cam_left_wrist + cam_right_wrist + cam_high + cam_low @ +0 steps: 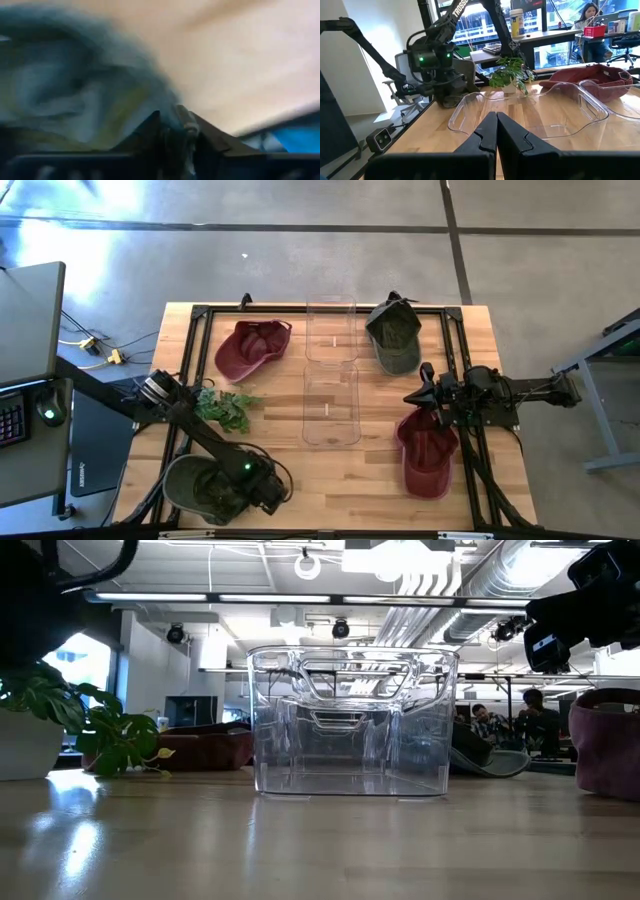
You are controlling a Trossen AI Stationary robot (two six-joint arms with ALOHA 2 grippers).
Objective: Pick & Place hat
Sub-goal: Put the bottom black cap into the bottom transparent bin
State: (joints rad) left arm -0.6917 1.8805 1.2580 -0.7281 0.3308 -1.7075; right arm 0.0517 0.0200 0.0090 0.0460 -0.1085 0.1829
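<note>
Olive-green hat (195, 485), crumpled, crown down, its fabric pinched between the left tool (174, 131) fingers.

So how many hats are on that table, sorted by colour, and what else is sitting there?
Dark red hats: 2, one at the far left, one at the near right
Olive green hats: 2, one at the far right, one at the near left under the left gripper
Clear plastic bins: 2, far and near
Small green plants: 1
Total: 7
</note>
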